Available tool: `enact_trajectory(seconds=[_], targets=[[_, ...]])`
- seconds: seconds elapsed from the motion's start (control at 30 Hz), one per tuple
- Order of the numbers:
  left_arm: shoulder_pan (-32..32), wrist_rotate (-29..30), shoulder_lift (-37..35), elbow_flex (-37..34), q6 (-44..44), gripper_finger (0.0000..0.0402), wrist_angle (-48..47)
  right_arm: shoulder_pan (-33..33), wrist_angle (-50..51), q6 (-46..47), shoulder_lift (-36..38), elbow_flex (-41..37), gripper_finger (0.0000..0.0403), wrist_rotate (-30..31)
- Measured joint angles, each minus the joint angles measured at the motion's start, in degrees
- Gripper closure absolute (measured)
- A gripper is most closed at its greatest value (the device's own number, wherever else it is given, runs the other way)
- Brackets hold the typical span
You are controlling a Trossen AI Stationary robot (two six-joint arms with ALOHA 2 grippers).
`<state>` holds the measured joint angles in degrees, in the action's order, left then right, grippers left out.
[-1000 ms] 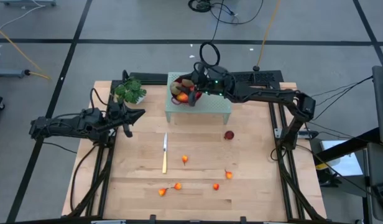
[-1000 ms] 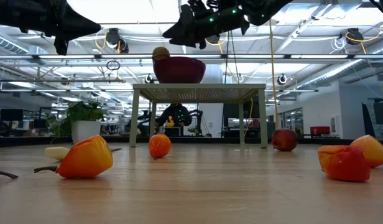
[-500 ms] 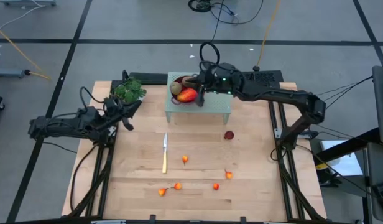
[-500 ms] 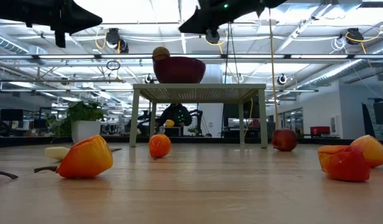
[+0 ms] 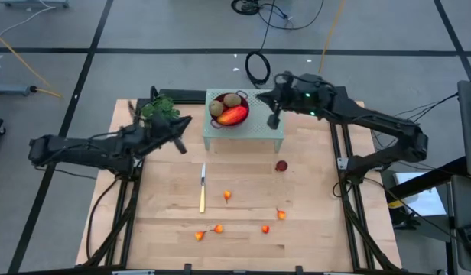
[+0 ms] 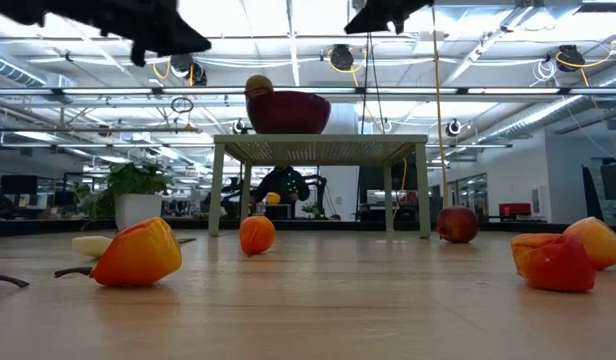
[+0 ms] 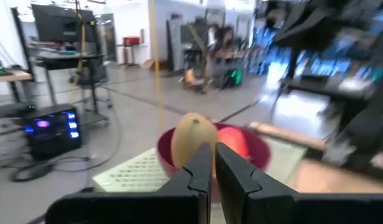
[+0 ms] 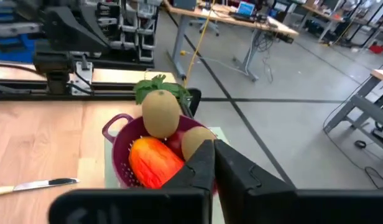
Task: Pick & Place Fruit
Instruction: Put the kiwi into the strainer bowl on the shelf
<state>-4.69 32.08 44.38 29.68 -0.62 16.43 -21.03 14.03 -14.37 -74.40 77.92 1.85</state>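
Dark red ball point(image 5: 281, 166) near the stand's front right leg looks light, stiff, slippery (rolls): grip across its middle. Right gripper point(image 5: 273, 120) and left gripper point(image 5: 179, 144) both nearly closed, empty.

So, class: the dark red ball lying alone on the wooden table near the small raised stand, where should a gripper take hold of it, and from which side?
Grip the dark red ball across its widest middle, coming straight down: it is round, and lies apart from other things.
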Motion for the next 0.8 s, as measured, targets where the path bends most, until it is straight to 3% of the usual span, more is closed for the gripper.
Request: enact_trajectory(seconds=[0.33,0.53,0.8], targets=[[-8.67,-0.93,14.54,15.33,1.94,0.0383,-20.2,0.02,-9.98,4.57,16.83,-17.9,0.0399,2.73],[-12.33,-4.91,16.43,20.11,4.23,0.0396,-23.69,0.02,-17.56,4.7,24.05,-25.94,0.0401,3.42],[-14.83,-10.74,20.21,21.52,4.44,0.04,-24.7,0.02,-17.32,6.19,27.95,-28.41,0.0402,5.84]])
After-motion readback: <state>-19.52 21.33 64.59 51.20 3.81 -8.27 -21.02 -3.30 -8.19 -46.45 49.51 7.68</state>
